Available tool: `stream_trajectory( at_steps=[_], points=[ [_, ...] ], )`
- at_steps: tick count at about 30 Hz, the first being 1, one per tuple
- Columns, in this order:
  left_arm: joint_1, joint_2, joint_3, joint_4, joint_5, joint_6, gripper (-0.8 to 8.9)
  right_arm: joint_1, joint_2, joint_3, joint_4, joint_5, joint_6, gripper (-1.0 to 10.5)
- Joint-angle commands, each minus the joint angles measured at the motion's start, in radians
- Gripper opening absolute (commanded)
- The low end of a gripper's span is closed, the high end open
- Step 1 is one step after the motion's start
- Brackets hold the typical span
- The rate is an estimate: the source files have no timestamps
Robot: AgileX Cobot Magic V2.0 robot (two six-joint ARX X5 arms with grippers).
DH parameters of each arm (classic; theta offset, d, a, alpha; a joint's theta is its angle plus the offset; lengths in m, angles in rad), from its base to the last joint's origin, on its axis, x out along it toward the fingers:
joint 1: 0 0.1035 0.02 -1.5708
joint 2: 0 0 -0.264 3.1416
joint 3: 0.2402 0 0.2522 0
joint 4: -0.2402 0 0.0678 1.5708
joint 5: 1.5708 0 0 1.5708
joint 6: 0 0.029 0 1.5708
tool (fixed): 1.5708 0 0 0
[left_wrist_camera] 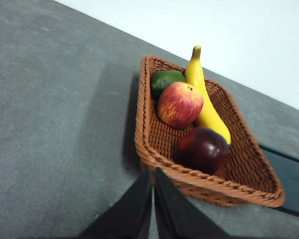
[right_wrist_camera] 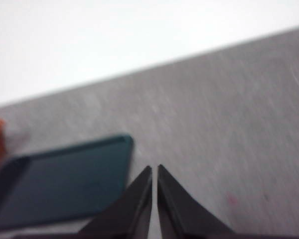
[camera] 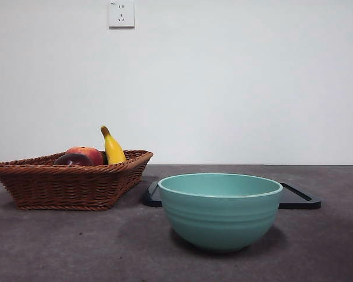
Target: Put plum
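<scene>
The dark maroon plum (left_wrist_camera: pixel 203 149) lies in the brown wicker basket (left_wrist_camera: pixel 144 149), next to the yellow banana. In the front view only its top (camera: pixel 72 159) shows above the basket rim (camera: pixel 65 176) at the left. My left gripper (left_wrist_camera: pixel 153 177) is shut and empty, apart from the basket, a little short of its near rim. My right gripper (right_wrist_camera: pixel 154 174) is shut and empty above the grey table, beside a corner of the dark tray (right_wrist_camera: pixel 60 184). Neither gripper shows in the front view.
The basket also holds a red-orange peach (left_wrist_camera: pixel 180 104), a banana (left_wrist_camera: pixel 204 94) and a green fruit (left_wrist_camera: pixel 166 79). A teal bowl (camera: pixel 219 210) stands front centre, with the flat dark tray (camera: pixel 300 198) behind it. A white wall closes off the back of the table.
</scene>
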Motion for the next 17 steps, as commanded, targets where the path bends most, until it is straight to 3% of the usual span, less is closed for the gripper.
stream_trajectory(
  at_steps=[1, 7, 13, 17],
  points=[
    [0.002, 0.005, 0.052, -0.015, 0.002, -0.009, 0.10, -0.001, 0.002, 0.060, 0.003, -0.009, 0.032, 0.1],
    [0.002, 0.052, 0.176, -0.062, 0.002, -0.004, 0.09, -0.001, 0.057, 0.211, -0.127, -0.040, 0.018, 0.1],
    [0.001, 0.182, 0.343, -0.172, 0.064, 0.066, 0.09, -0.001, 0.177, 0.381, -0.242, -0.185, -0.032, 0.1],
    [0.000, 0.300, 0.457, -0.245, 0.169, 0.151, 0.10, -0.001, 0.288, 0.508, -0.348, -0.288, -0.080, 0.1]
  ],
)
